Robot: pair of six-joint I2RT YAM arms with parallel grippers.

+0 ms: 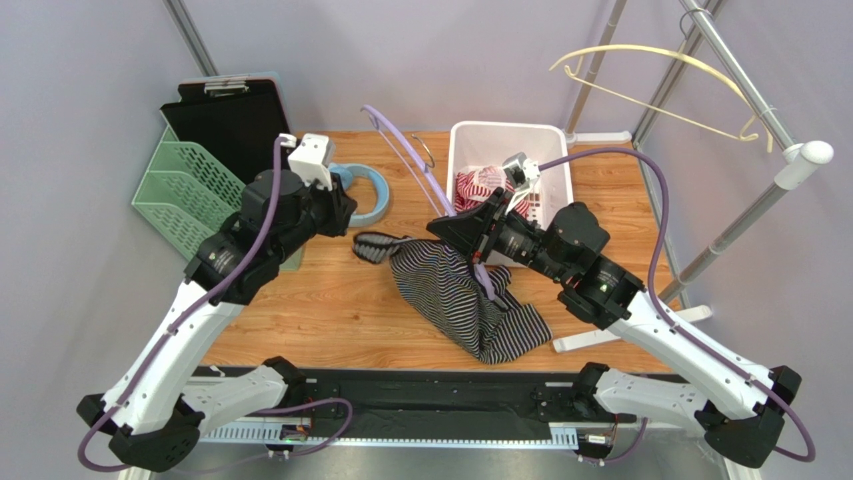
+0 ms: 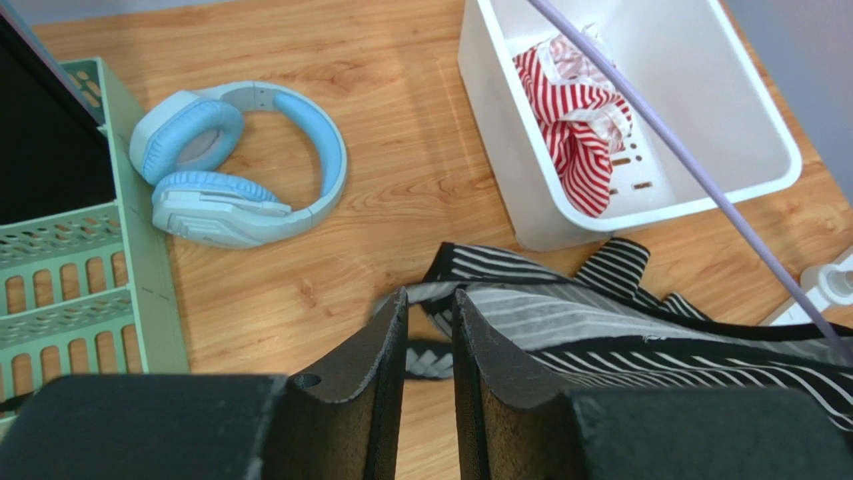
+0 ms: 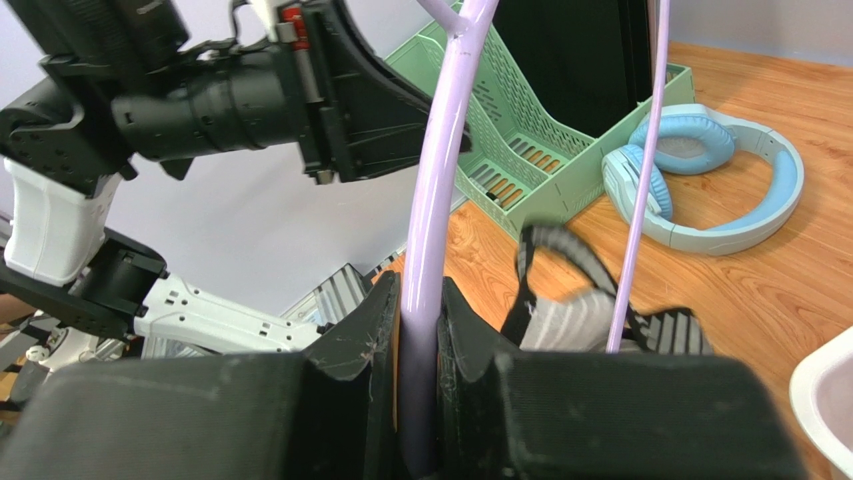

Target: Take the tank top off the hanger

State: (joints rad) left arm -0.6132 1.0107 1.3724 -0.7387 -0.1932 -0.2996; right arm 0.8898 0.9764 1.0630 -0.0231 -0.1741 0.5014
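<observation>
Striped tank top (image 1: 451, 290) heaped on worktop (image 1: 330, 300), 1 lilac hanger (image 3: 441, 180) partly inside it, pinched by right fingers (image 3: 471, 350); left fingers (image 2: 380, 360) slightly parted, gripping nothing.

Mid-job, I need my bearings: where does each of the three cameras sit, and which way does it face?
Top external: above and behind the robot, looking down at the table; left arm and right arm show.
Left wrist: on the left arm, facing forward-down at the tank top and white bin; its fingers show.
Right wrist: on the right arm, facing leftward; its fingers clamp the purple hanger, left arm beyond.
Shared: both wrist views show the blue headphones.
</observation>
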